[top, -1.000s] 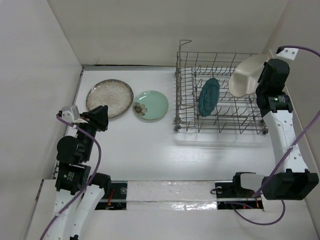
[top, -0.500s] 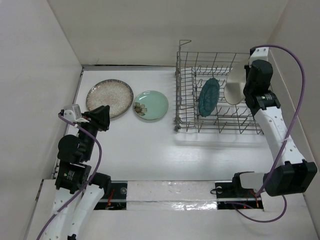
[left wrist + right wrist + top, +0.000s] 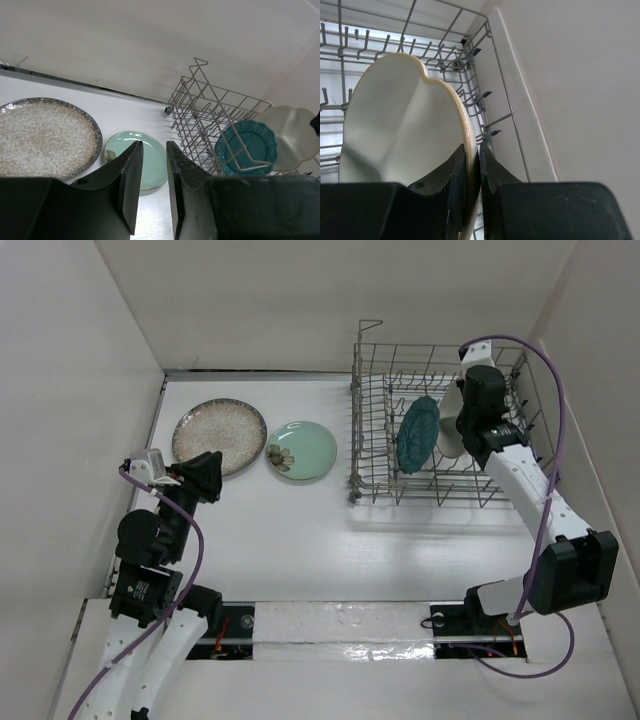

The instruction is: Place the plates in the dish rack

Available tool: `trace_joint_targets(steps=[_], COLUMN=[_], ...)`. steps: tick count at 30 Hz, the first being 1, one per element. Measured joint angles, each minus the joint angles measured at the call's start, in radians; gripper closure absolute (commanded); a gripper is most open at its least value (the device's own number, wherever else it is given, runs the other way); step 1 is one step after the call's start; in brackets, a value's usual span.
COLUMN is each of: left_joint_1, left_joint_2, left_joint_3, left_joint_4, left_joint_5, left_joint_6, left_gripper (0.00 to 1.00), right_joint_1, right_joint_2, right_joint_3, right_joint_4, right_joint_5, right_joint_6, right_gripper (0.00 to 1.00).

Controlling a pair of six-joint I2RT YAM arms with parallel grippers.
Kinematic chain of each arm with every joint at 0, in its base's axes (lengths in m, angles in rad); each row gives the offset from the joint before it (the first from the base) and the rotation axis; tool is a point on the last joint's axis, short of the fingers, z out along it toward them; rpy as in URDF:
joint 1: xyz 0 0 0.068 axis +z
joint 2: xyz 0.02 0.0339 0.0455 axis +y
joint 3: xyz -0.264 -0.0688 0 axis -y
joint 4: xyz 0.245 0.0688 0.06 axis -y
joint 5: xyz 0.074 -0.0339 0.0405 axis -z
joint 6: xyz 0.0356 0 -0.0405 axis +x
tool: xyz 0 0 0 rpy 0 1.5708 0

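- The rack (image 3: 420,347) stands on the table (image 3: 300,530) at its far right corner, its long side running along the far edge.
- The right gripper (image 3: 471,150) is clenched on the rim of the cream plate (image 3: 400,125), one finger on each face.
- The cream plate is upright on edge inside the rack, in its right half. Its hollow face is turned toward the rack's left end. Whether its lower edge rests on the wires cannot be told.
- The teal plate (image 3: 417,434) stands on edge between the tines near the rack's middle. It is just left of the cream plate, and in the top view the two overlap.
- The right arm reaches up from the near right corner and over the rack's near wall.
- The mint plate (image 3: 301,450) lies flat on the table toward the far edge, near the rack's left end but apart from it. Its flower motif is on the left part.
- The beige plate (image 3: 219,435) lies flat at the far left corner, just beside the mint plate. In the left wrist view a sliver of table shows between their rims.
- The left gripper (image 3: 153,147) is released, with a narrow gap between its fingers and nothing in it.
- It hovers by the left edge, just on the near side of the beige plate, pointing toward the plates and the rack.
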Motion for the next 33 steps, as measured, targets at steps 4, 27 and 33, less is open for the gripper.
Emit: trace_joint_targets(steps=[4,27,33], left_joint_1=[-0.014,-0.018,-0.027], left_joint_2=[0.000,0.000,0.000], left_joint_3=[0.000,0.000,0.000], left_joint_4=[0.000,0.000,0.000], left_joint_5=[-0.002,0.000,0.001], left_joint_6=[0.000,0.000,0.000], left_gripper=[0.77,0.77,0.77], right_joint_1=[0.027,0.048,0.093], right_joint_2=[0.005,-0.011,0.008], right_joint_3=[-0.018,-0.057,-0.077], right_joint_4=[0.041,0.068,0.095], right_joint_5=[0.050,0.090,0.093], right_joint_6=[-0.027,-0.113,-0.134], right_gripper=[1.00,1.00,0.99])
